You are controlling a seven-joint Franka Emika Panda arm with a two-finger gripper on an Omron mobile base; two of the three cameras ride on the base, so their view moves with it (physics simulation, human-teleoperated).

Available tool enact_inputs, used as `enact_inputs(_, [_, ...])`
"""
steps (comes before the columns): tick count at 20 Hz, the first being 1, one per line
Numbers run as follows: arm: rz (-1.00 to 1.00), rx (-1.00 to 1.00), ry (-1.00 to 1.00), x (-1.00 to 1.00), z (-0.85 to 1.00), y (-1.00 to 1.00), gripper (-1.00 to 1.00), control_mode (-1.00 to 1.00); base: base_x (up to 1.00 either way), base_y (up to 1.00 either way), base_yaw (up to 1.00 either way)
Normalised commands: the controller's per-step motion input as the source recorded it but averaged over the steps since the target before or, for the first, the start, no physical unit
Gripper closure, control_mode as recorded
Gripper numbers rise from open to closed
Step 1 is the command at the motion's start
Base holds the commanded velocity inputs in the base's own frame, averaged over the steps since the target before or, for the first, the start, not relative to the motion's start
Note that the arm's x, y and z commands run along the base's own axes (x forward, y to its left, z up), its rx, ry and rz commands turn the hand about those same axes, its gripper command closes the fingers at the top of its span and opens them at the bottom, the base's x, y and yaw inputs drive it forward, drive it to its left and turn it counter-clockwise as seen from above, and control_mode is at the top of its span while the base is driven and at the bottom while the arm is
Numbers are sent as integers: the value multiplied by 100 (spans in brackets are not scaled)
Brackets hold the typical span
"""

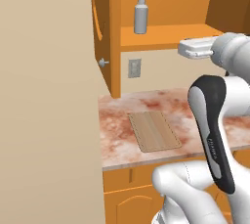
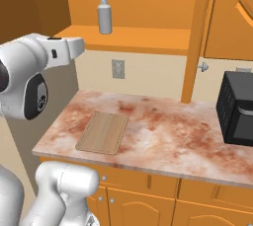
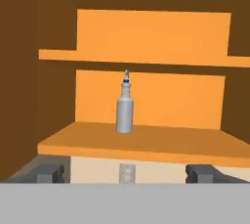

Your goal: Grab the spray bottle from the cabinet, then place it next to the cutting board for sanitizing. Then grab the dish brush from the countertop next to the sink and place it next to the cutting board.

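Observation:
The slim grey spray bottle (image 1: 140,15) (image 2: 104,17) (image 3: 124,113) stands upright on the lower shelf of the open orange cabinet (image 1: 166,36) (image 2: 138,40) (image 3: 141,142). My gripper (image 3: 126,174) is open, its two dark tips spread wide. It is level with the shelf's front edge and well short of the bottle, with nothing between the tips. The wooden cutting board (image 1: 154,131) (image 2: 102,133) lies flat on the marbled countertop (image 1: 122,120) (image 2: 173,131) below the cabinet. The dish brush and the sink are out of view.
The cabinet door (image 1: 100,22) (image 2: 230,18) hangs open with its round knob (image 1: 103,62) (image 2: 202,65) sticking out. A black oven-like appliance (image 2: 237,109) sits on the counter to the right. A wall outlet (image 1: 134,68) (image 2: 117,68) is under the shelf. A tall beige panel (image 1: 49,96) bounds the left.

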Motion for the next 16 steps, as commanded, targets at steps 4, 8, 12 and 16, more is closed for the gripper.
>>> enact_inputs(4, [1,0,-12,20,36,0,-100,-100,0,0,0])
enact_inputs(8, [0,0,-1,42,25,0,-100,-100,0,0,0])
enact_inputs(12, [0,0,0,59,24,2,-100,-100,0,0,0])
enact_inputs(16, [0,0,0,72,4,0,-100,-100,0,0,0])
